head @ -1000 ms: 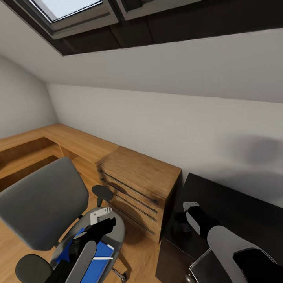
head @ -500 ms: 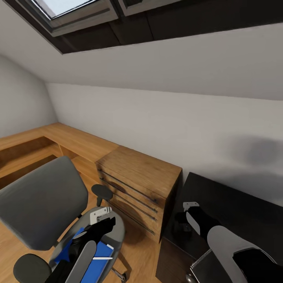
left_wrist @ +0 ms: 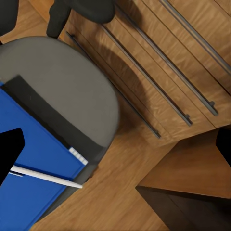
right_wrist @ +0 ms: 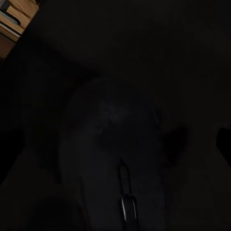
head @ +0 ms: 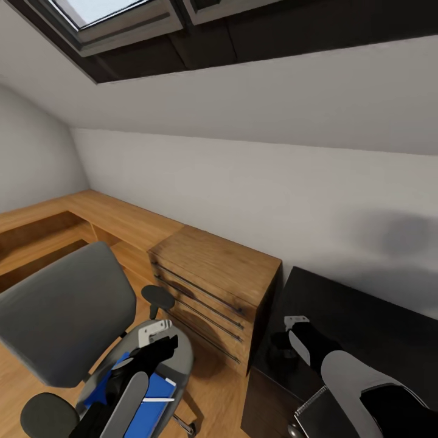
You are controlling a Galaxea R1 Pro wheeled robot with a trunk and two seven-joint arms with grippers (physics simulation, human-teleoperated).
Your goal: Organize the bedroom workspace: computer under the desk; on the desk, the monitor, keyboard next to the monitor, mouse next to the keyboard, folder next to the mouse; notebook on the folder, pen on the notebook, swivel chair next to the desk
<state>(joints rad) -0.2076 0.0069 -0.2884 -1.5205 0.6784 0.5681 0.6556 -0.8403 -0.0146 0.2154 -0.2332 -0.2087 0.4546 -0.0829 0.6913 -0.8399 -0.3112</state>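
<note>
Two arms reach forward in the head view. At 7 o'clock the left gripper [head: 159,344] hangs over the swivel chair [head: 64,313], whose seat carries the blue folder [left_wrist: 33,159] with the pen [left_wrist: 45,176] lying across it, tip past the folder's edge. Its fingers [left_wrist: 9,151] stand spread, holding nothing. At 5 o'clock the right gripper [head: 285,340] hovers low over the black desk [head: 371,331], just above the mouse [right_wrist: 113,149]; whether its claw is parted I cannot tell. Between chair and desk stands a wooden chest of drawers [head: 213,286], with a narrow strip of floor [head: 213,395] before it.
</note>
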